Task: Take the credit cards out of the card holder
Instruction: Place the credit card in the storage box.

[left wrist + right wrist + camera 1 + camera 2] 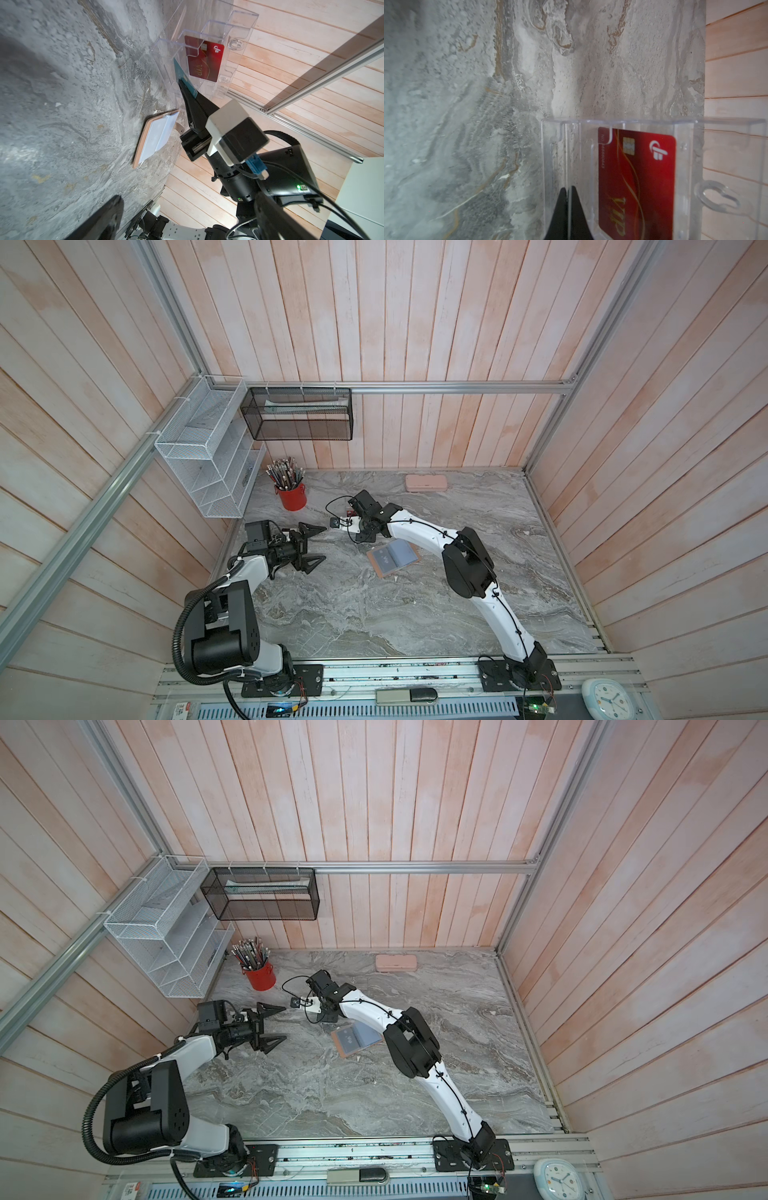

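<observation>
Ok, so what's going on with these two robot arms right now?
The right hand is shut on the teal card, holding it edge-on at the clear rack, where the red card stands in a slot. The card holder lies open on the table with the black card in one sleeve. The left hand is open and holds nothing, off to the side above the table.

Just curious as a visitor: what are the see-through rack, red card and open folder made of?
Rack: probably clear glossy acrylic; the tabletop shows through its walls. Red card: shiny plastic, with chip and gold lettering. Folder: matte tan leather or imitation, cannot tell which.
</observation>
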You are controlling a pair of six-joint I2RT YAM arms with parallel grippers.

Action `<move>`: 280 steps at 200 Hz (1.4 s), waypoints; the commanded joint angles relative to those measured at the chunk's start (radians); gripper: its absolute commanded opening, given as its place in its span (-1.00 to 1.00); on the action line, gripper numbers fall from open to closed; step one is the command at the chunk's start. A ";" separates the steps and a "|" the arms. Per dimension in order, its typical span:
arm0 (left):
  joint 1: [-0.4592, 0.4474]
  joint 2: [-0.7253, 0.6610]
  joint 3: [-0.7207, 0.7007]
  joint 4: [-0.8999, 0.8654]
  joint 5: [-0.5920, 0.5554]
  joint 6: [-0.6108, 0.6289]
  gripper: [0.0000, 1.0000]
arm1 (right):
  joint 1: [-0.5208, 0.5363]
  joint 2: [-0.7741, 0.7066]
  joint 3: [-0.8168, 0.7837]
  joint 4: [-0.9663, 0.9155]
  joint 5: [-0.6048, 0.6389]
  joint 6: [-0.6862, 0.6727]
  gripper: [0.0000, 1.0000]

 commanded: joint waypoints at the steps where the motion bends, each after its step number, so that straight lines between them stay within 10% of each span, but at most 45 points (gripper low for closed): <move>1: 0.006 0.007 0.023 0.001 -0.001 0.022 1.00 | 0.002 0.025 -0.018 0.001 0.011 -0.007 -1.00; 144: 0.004 0.007 0.020 -0.003 -0.006 0.031 1.00 | 0.012 0.073 0.004 0.046 0.043 -0.001 -1.00; 280: 0.005 -0.016 0.021 -0.016 -0.017 0.029 1.00 | 0.022 0.024 0.023 0.070 0.083 0.019 -0.46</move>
